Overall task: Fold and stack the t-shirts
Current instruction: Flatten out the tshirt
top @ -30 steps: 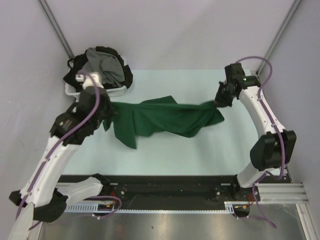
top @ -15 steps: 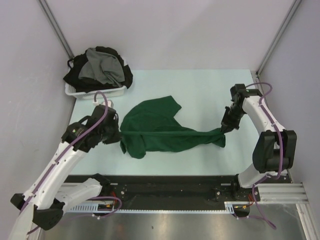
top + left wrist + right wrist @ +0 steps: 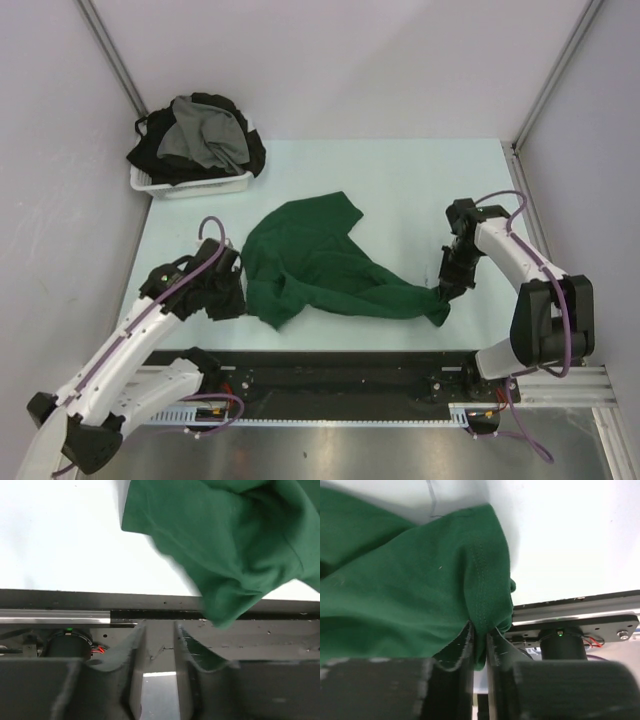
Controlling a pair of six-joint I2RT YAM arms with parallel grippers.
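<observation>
Green shirt [image 3: 318, 262] lies crumpled on the table [image 3: 420, 180], near the front edge. Right gripper [image 3: 480, 632] pinches its right end. Left gripper [image 3: 159, 630] is a little open, just beside the shirt's left side.

Green t-shirt [image 3: 320, 265] nearer front of table [image 3: 420, 170]

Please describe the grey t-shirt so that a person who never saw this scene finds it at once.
At the far left corner of the pale table stands a white basket. The grey t-shirt lies on top of the heap in it, the only light garment among black shirts.
</observation>
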